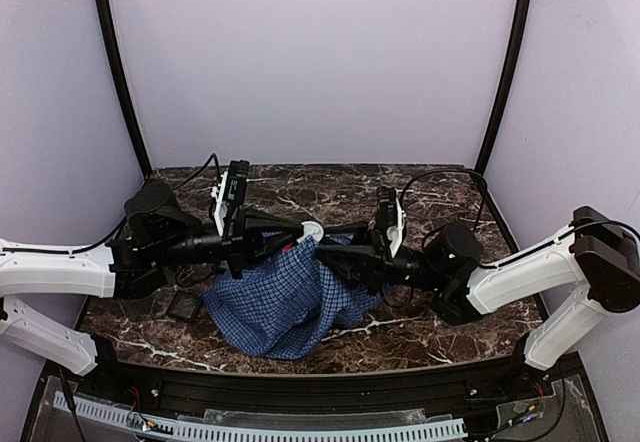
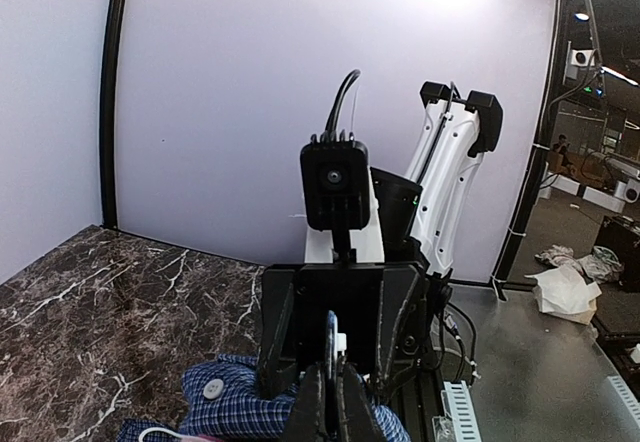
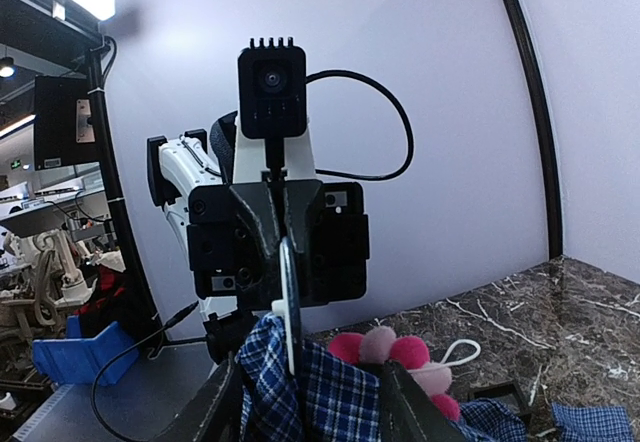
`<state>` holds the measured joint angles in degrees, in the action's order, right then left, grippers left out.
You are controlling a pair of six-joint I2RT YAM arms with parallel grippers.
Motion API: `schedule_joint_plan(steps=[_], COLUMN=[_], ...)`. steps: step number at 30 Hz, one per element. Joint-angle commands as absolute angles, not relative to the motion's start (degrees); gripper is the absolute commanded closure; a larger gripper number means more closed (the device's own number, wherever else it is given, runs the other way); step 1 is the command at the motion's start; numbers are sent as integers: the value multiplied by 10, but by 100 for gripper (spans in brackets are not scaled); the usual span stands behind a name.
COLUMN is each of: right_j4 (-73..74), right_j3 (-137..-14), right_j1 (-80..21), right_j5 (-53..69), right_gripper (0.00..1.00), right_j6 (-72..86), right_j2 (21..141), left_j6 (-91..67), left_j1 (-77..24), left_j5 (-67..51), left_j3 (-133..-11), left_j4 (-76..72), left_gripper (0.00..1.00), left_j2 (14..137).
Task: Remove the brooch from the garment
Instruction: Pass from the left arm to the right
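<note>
The left claw [image 2: 330, 404] was clenched on a raised fold of the garment [image 1: 280, 307], a soft, limp checked cloth that sagged to the tabletop [image 1: 430, 334]. The right claw [image 3: 312, 412] stood parted astride that fold. The brooch [image 3: 388, 350], pinned there, looked small, light and probably rigid, a flat round whitish disc best pinched across.

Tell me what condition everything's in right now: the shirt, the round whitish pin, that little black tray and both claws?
garment: bunched, lifted in the middle between the grippers, lower part draped on the table.
brooch: on the raised cloth, not yet off.
left gripper: shut on the garment.
right gripper: open, jaws either side of the brooch and cloth.
black tray: flat on the table beside the garment, untouched.
</note>
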<state>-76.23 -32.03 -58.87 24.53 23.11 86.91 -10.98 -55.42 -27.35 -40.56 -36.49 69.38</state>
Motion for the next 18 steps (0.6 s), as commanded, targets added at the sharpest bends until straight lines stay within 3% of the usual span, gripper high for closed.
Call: schedule_joint_plan(steps=[1, 18], right_j4=[-897, -936], right_j3=[-341, -367], right_j1=[-595, -594], right_j5=[256, 275], right_gripper=[56, 60], right_j6=[232, 259], right_j2=[876, 911], left_j6=[-112, -112], left_j1=[-556, -555], left_j5=[-284, -287], left_j3=[-416, -416], left_j4=[-396, -395], left_gripper=[99, 99], left_j2=[690, 689])
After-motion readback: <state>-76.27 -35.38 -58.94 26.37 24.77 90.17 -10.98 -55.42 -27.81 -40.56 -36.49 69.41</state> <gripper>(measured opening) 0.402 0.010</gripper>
